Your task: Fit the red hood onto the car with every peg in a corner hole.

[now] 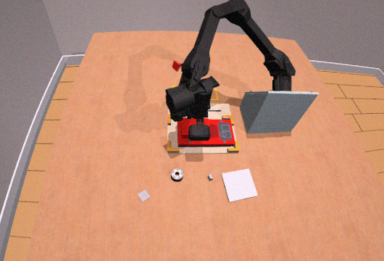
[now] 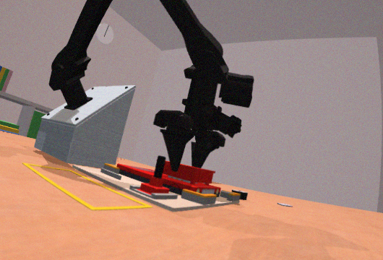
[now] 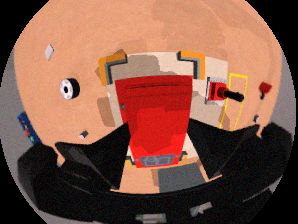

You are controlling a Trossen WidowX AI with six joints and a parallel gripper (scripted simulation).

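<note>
The red hood [image 2: 188,173] [image 3: 157,115] [image 1: 185,132] is low over the left part of the red car chassis [image 1: 217,141] [image 2: 152,188], on the deck or just above it. My gripper [image 2: 188,165] [image 3: 157,122] [image 1: 198,129] comes straight down and is shut on the hood, one finger on each long side. The chassis sits in the beige jig with orange corners [image 1: 203,150] [image 2: 170,204] [image 3: 148,63]. The pegs and corner holes are hidden, so I cannot tell whether they are engaged. A black post [image 2: 159,166] stands on a separate small red block behind the car.
The arm's grey wedge base [image 1: 275,112] [image 2: 83,131] stands right of the jig. A metal washer [image 1: 177,175] [image 3: 68,88], a small cube [image 1: 210,177], a white square sheet [image 1: 239,185] and a small grey tile [image 1: 143,195] lie in front. A yellow outlined rectangle [image 2: 90,207] lies behind the jig.
</note>
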